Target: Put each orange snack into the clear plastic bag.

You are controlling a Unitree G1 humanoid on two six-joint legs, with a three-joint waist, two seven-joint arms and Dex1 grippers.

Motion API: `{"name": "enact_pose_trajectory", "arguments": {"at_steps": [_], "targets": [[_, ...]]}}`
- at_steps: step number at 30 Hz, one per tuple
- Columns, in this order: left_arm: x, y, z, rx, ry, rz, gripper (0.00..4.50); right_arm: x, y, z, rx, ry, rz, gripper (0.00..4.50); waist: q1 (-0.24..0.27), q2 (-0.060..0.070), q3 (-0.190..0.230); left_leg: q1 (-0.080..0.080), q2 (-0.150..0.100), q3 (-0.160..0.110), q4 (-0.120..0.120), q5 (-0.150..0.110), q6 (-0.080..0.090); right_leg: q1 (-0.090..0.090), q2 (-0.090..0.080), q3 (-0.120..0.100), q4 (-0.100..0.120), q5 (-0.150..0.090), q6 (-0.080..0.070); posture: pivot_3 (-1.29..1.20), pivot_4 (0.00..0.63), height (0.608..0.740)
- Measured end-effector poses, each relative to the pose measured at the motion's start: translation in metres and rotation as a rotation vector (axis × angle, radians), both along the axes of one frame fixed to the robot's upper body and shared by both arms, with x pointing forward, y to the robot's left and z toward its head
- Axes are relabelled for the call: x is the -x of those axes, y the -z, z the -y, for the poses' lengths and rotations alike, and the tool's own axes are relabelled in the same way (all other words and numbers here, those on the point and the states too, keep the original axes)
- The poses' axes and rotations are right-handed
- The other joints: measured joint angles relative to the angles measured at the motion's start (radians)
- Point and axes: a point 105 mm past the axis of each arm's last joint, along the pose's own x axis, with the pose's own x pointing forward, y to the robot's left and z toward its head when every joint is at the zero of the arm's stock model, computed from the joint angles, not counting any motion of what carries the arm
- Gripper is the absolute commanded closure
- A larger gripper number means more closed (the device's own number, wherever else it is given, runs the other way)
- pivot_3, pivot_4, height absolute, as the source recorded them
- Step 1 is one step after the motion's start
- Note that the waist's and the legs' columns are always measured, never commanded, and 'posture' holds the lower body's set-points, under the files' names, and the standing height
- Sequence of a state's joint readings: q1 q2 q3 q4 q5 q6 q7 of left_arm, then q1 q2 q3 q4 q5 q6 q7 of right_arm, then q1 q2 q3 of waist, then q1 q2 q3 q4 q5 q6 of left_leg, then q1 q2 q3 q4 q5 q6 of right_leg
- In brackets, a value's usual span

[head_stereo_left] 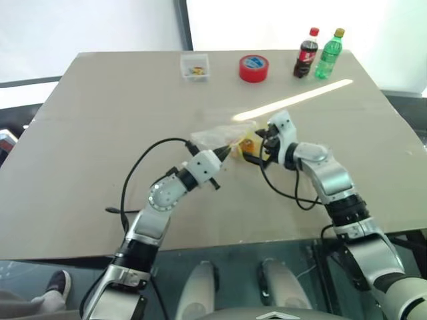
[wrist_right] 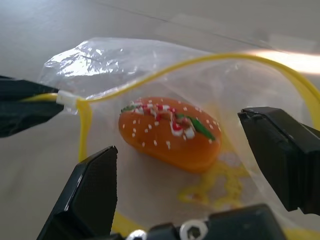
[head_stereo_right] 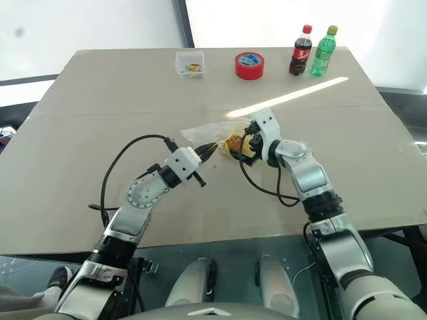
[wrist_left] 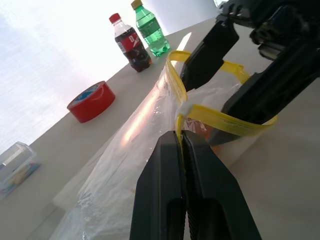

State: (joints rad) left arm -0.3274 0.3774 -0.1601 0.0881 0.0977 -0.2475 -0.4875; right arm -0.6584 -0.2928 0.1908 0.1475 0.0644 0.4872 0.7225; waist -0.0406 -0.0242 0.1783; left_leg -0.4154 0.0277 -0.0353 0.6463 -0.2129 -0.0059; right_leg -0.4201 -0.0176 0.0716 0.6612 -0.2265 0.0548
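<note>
The clear plastic bag (head_stereo_left: 212, 137) lies mid-table, its mouth edged by a yellow zip strip (wrist_left: 226, 118) and held up and open. My left gripper (wrist_left: 181, 136) is shut on that strip at one side of the mouth. One orange snack (wrist_right: 167, 134), glossy with pale speckles, lies inside the bag on its lower wall. My right gripper (head_stereo_left: 254, 147) is at the bag's mouth, facing the left one. It is open, its black fingers (wrist_right: 95, 190) spread wide on either side of the snack without touching it.
At the table's far edge stand a small clear box (head_stereo_left: 195, 67), a red tape roll (head_stereo_left: 253, 67), a cola bottle (head_stereo_left: 306, 53) and a green bottle (head_stereo_left: 329, 55). Black cables loop from both wrists over the near tabletop (head_stereo_left: 80, 167).
</note>
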Motion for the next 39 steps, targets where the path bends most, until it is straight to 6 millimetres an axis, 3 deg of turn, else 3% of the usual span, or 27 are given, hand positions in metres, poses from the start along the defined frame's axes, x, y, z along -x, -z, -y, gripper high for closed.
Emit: {"name": "enact_pose_trajectory", "arguments": {"at_steps": [8,16,19,26,33,36,39], "targets": [[0.000,0.002,-0.002,0.008,-0.020,-0.011,4.50,0.029,-0.007,0.030,-0.028,0.026,-0.023,0.04,0.001,0.000,0.000,0.000,0.000,0.000,0.000,0.000,0.000,0.000,0.000,0.000,-0.001,0.000,0.000,0.00,0.150,0.740],[0.001,0.003,-0.003,0.009,-0.023,-0.018,4.50,0.032,0.005,0.103,0.061,0.233,-0.046,0.04,0.003,0.000,0.000,0.000,0.000,0.000,0.001,0.000,0.000,0.001,0.000,0.000,-0.001,-0.002,0.003,0.00,0.150,0.740],[0.001,0.003,-0.003,0.009,-0.022,-0.019,4.50,0.032,0.018,0.132,0.090,0.321,-0.078,0.04,0.001,0.000,0.000,0.000,0.000,0.001,0.001,0.000,0.000,0.001,0.000,0.001,-0.001,-0.002,0.003,0.00,0.150,0.740],[0.001,0.003,-0.002,0.006,-0.014,-0.022,4.50,0.025,0.026,0.148,0.126,0.340,-0.058,0.04,0.001,0.000,0.000,0.000,0.000,0.001,0.002,0.000,0.000,0.001,0.000,0.001,-0.001,-0.002,0.004,0.00,0.150,0.740],[0.001,0.001,0.000,0.005,-0.003,-0.018,4.50,0.014,0.035,0.151,0.126,0.328,-0.073,0.04,0.000,0.000,0.000,0.000,0.000,0.001,0.002,0.000,0.000,0.001,0.000,0.001,-0.001,-0.001,0.003,0.00,0.150,0.740],[0.001,0.001,0.000,0.004,-0.003,-0.017,4.50,0.011,0.035,0.148,0.104,0.321,-0.078,0.82,0.000,0.000,0.000,0.000,0.000,0.001,0.002,0.000,0.000,0.001,0.000,0.001,-0.001,-0.001,0.002,0.00,0.150,0.740],[0.001,0.001,0.000,0.004,-0.003,-0.018,4.50,0.009,0.033,0.144,0.090,0.313,-0.074,2.32,0.001,0.000,0.000,0.000,0.000,0.001,0.002,0.000,0.000,0.001,0.000,0.001,-0.001,-0.001,0.002,0.00,0.150,0.740]]}}
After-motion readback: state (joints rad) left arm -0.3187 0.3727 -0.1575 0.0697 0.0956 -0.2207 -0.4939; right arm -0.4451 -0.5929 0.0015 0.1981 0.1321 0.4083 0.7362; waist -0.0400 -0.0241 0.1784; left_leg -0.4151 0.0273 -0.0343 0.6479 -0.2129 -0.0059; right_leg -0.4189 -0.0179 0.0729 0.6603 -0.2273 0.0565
